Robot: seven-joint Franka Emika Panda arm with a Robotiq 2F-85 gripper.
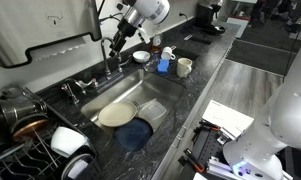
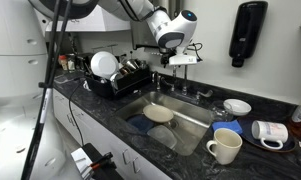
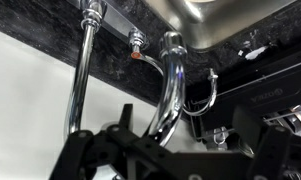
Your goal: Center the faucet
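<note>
Exterior views both show a dark worktop (image 1: 195,100) with the sink (image 1: 130,115) set into it, dishes lying in the basin, and 2 cups (image 1: 183,67) beside the sink. The faucet (image 1: 108,62) stands at the sink's back rim, its arch reaching up to the gripper (image 1: 117,45), which sits right at the arch top in both exterior views.

Wrist view looks upside down, with the sink at the top. Both legs of the faucet (image 3: 173,90) run down toward the dark fingers (image 3: 90,150), and the arch is lost behind them. Fingers are around or against the arch, but they are fully open and do not clamp it.

Progress, as a judgement: the reach is done and contact is likely. The outlet seems to hang near the sink's rim rather than over the basin middle, so the swing to center looks not finished. Left to do: rotate the spout to mid-sink.
</note>
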